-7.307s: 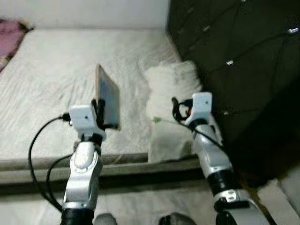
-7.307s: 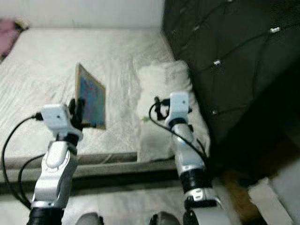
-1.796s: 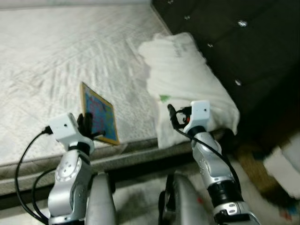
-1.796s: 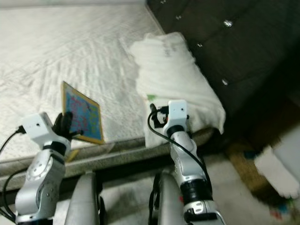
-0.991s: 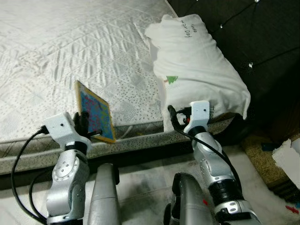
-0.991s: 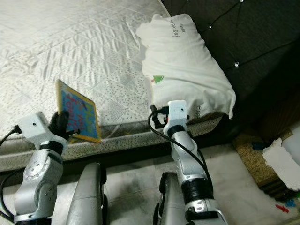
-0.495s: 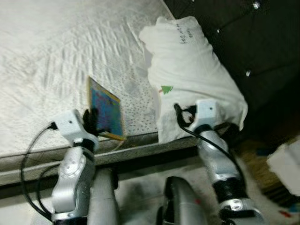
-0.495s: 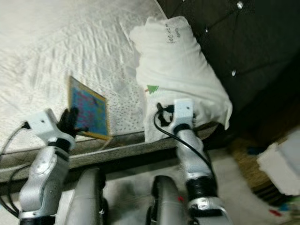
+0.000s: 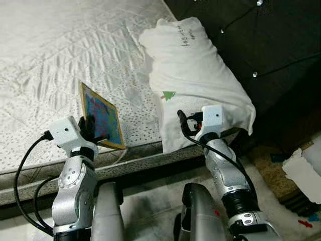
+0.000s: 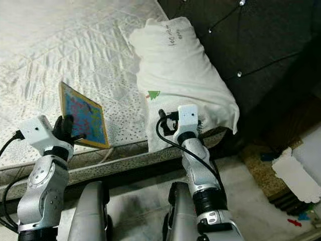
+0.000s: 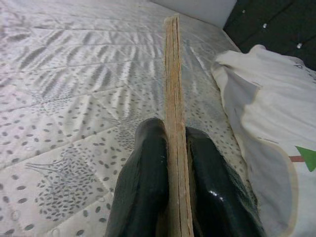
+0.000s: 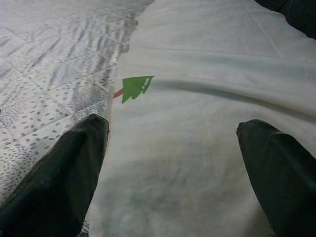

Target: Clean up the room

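My left gripper (image 9: 93, 127) is shut on the lower edge of a thin wooden board (image 9: 103, 117) with a colourful blue picture, held upright just above the mattress (image 9: 45, 60) near its front edge. In the left wrist view the board's edge (image 11: 172, 89) stands clamped between the two black fingers (image 11: 147, 173). My right gripper (image 12: 173, 126) is open, its fingers (image 12: 64, 173) spread in front of a white pillow (image 9: 193, 60) with a small green tree label (image 12: 136, 86). It holds nothing.
A dark tufted headboard (image 9: 271, 45) rises behind the pillow on the right. The bed's frame edge (image 9: 145, 163) runs just before my legs (image 9: 200, 216). On the floor to the right lie a brownish rug (image 9: 273, 160) and a white torn-edged object (image 9: 303, 170).
The whole view has shifted as I lowered myself toward the bed. The board stays clamped in the left gripper and the right gripper stays open.
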Available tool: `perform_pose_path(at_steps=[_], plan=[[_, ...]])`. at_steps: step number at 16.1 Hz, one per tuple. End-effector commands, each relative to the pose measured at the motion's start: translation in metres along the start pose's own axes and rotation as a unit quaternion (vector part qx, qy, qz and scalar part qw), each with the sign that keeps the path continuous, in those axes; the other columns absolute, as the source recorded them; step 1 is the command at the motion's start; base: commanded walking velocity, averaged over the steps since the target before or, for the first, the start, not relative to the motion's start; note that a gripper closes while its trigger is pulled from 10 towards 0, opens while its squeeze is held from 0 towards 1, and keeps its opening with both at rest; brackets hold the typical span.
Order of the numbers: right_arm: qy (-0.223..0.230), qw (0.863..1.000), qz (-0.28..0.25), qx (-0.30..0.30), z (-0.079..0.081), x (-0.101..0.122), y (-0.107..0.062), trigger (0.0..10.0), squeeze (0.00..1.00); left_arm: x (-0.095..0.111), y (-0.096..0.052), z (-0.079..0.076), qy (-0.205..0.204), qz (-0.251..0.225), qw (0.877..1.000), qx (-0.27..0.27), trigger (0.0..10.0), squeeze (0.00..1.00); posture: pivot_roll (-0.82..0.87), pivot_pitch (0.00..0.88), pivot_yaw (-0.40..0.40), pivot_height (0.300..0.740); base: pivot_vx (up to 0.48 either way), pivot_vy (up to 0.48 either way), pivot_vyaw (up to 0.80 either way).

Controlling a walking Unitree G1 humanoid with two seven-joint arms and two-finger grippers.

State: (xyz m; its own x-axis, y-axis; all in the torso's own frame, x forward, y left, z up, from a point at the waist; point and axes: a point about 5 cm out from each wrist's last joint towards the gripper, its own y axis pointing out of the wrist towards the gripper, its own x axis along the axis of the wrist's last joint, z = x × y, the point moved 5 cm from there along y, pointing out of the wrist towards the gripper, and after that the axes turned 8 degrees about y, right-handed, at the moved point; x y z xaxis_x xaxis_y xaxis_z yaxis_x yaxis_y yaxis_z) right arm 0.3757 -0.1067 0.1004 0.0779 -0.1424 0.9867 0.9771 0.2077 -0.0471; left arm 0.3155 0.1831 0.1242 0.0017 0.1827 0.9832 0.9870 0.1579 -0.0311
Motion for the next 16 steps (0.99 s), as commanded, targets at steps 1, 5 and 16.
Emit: perform_pose_path(at_steps=[1, 5, 16], plan=[[0.003, 1.000, -0.001, 0.002, 0.000, 0.000, -0.001, 10.0, 0.00, 0.010, 0.005, -0.005, -0.010, -0.021, 1.000, -0.004, 10.0, 0.00, 0.10, 0.134, -0.035, 0.572, 0.000, 0.000, 0.00], [0.005, 1.000, -0.001, 0.001, -0.001, 0.000, -0.001, 10.0, 0.00, 0.018, 0.015, -0.006, -0.018, -0.036, 0.999, -0.005, 10.0, 0.00, 0.09, 0.130, -0.037, 0.562, 0.000, 0.000, 0.00], [-0.043, 0.999, 0.002, -0.011, -0.033, 0.005, -0.027, 10.0, 0.00, 0.017, 0.080, -0.023, -0.235, -0.025, 0.971, -0.045, 10.0, 0.00, -0.02, 0.142, -0.057, 0.562, 0.000, 0.000, 0.00]])
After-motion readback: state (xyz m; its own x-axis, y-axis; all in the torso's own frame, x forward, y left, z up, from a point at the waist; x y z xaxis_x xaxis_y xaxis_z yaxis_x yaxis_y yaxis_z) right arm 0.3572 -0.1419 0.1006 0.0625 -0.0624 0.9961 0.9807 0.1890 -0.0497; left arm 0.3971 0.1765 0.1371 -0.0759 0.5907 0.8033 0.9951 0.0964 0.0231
